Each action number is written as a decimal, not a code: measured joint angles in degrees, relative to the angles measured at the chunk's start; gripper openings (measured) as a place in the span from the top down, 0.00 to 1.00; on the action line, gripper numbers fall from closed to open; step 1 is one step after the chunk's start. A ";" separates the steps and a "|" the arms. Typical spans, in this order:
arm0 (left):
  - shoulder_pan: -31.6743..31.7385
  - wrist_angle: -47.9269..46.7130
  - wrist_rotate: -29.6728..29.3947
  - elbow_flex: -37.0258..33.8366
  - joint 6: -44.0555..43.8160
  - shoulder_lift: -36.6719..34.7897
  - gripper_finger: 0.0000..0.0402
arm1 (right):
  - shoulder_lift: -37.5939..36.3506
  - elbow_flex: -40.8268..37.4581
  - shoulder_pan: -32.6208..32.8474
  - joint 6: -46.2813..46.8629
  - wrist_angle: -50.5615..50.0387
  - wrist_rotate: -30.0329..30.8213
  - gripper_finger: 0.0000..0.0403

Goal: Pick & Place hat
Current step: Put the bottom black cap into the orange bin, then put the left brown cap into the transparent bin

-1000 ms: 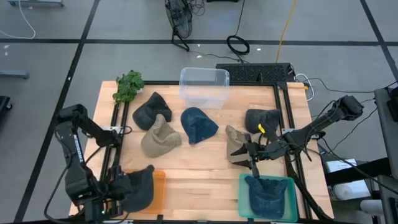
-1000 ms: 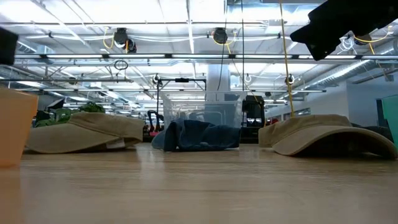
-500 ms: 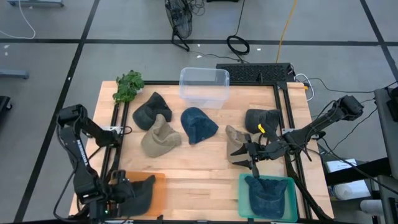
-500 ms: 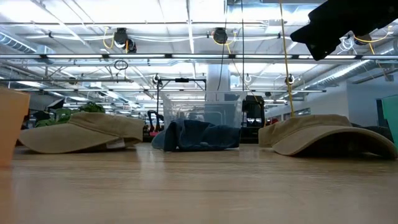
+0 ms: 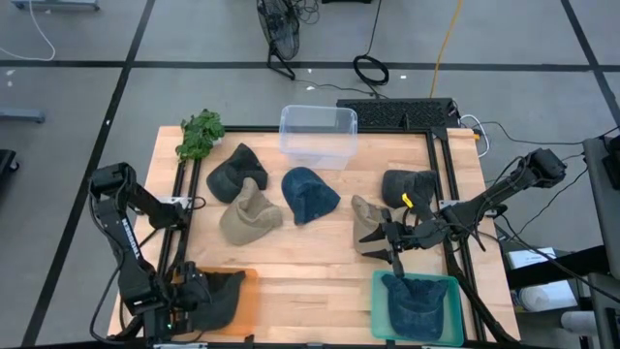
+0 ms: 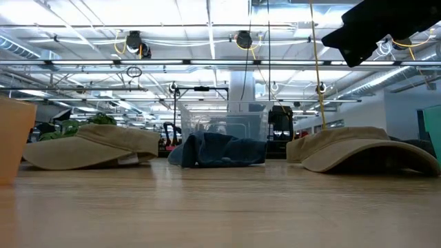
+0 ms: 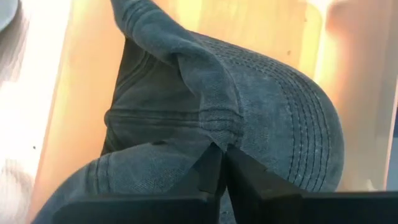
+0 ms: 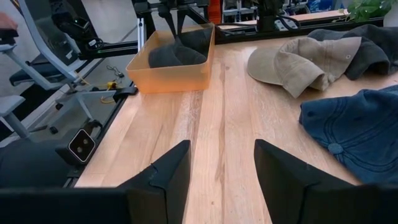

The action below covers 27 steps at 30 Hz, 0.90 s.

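A dark grey hat (image 5: 219, 299) lies in the orange bin (image 5: 248, 291) at the table's near left corner. My left gripper (image 5: 190, 293) stands over it, pointing steeply down and shut on its cloth (image 7: 249, 93). The right wrist view shows that same bin (image 8: 171, 74) with the hat (image 8: 180, 53) inside. My right gripper (image 5: 389, 238) hovers open above the table's right side, beside a tan hat (image 5: 366, 221) and just beyond the teal bin (image 5: 380, 291), which holds a blue hat (image 5: 415, 302). My left gripper pinches a raised fold of the hat's cloth (image 7: 214, 142) between its two fingertips (image 7: 239, 171). The fingers come from above, slanting steeply down. The hat spreads out below them inside the orange bin.
Loose hats lie mid-table: black (image 5: 235, 172), tan (image 5: 247, 213), blue (image 5: 308, 194) and dark (image 5: 407, 186). A clear plastic box (image 5: 318, 134) and green leaves (image 5: 201, 134) stand at the far edge. Bare wood lies between the two bins.
My left gripper has sunk with the dark grey hat down into the orange bin, and the hat now sits lower in it. My right gripper has kept still.
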 joint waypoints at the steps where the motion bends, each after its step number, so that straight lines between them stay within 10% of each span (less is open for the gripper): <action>1: 0.00 0.00 0.02 0.00 -0.73 0.00 0.91 | 0.00 0.00 0.01 0.52 0.00 0.00 0.61; 13: 3.63 0.07 14.86 3.43 -1.60 0.00 0.59 | 0.08 -0.04 0.00 3.58 0.00 0.16 0.61; 19: 7.00 -2.57 20.36 11.65 4.92 -0.07 0.64 | 3.14 -0.07 0.00 6.95 2.35 0.22 0.62; 27: 10.61 -5.61 11.60 19.93 11.33 -0.14 0.76 | 10.15 -0.07 -0.20 6.60 9.05 0.18 0.61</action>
